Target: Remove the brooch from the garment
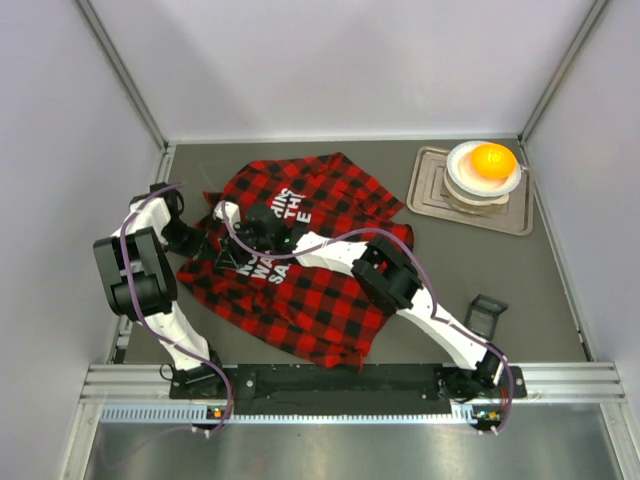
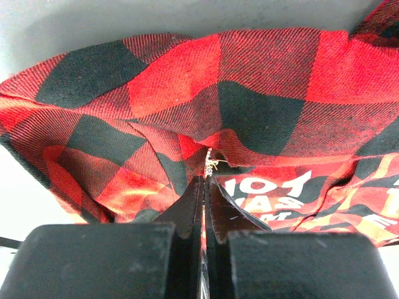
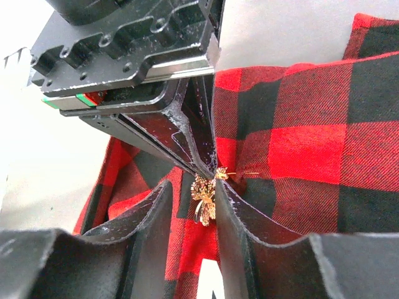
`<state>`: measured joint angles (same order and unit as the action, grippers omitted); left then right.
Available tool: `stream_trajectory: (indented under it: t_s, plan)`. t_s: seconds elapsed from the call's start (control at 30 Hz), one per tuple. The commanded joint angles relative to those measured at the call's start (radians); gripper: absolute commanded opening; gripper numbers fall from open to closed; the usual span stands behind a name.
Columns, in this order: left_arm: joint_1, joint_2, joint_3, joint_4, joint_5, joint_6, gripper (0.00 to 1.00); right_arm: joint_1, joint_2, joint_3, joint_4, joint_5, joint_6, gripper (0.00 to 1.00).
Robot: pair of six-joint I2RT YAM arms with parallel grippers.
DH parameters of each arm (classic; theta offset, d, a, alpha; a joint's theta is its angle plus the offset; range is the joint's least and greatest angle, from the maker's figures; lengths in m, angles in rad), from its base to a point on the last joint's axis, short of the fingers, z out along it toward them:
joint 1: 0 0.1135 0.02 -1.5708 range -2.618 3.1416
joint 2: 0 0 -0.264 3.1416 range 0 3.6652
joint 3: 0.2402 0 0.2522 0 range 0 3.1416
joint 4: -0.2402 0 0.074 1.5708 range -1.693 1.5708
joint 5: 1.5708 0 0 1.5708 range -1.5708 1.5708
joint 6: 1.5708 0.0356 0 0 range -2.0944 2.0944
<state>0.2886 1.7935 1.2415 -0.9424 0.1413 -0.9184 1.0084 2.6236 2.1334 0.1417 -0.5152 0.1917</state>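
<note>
**Brooch on cloth, between right fingers**

Top: grey table [image 1: 540,300] boxed by pale walls [image 1: 350,60]. Garment [image 1: 300,300] crumpled mid-left. Tray [image 1: 432,200] at far right, carrying white bowl [image 1: 470,185] with orange ball [image 1: 492,160].

Left wrist: left gripper [image 2: 204,182] closed, tips at a plaid fold just beside the brooch [image 2: 212,164]. Cannot tell whether cloth is pinched.

Right wrist: right gripper [image 3: 192,190] partly open, straddling brooch on the cloth. Pale surface behind.

a robot lab test cell: bare white panel walls [image 1: 340,60], aluminium frame rail [image 1: 350,381], grey table [image 1: 540,290].
</note>
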Motion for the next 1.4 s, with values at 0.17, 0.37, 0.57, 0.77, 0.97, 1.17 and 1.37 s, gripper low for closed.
stream_trajectory:
  t_s: [0.17,0.37,0.57,0.77,0.97,1.17,1.37]
  plan:
    - [-0.003,-0.037,0.019,-0.027,0.02,-0.005,0.0,0.021,0.006,-0.006,0.019,0.069,-0.029,0.3]
    - [-0.002,-0.048,0.023,-0.019,0.017,0.006,0.0,0.019,0.01,-0.006,0.024,0.112,-0.023,0.1]
    - [-0.002,-0.098,-0.014,0.054,0.011,0.093,0.0,0.018,0.032,0.01,0.085,0.103,0.072,0.0]
    - [0.0,-0.277,-0.137,0.227,0.021,0.185,0.44,0.001,0.059,-0.013,0.185,0.058,0.233,0.0]
    - [0.0,-0.399,-0.194,0.269,0.007,0.236,0.61,-0.034,0.107,-0.013,0.331,-0.017,0.437,0.0]
    - [-0.002,-0.468,-0.264,0.352,0.095,0.256,0.85,-0.06,0.2,0.052,0.521,-0.06,0.765,0.0]
    - [-0.009,-0.509,-0.283,0.376,0.138,0.257,0.87,-0.059,0.303,0.217,0.596,-0.072,0.988,0.0]
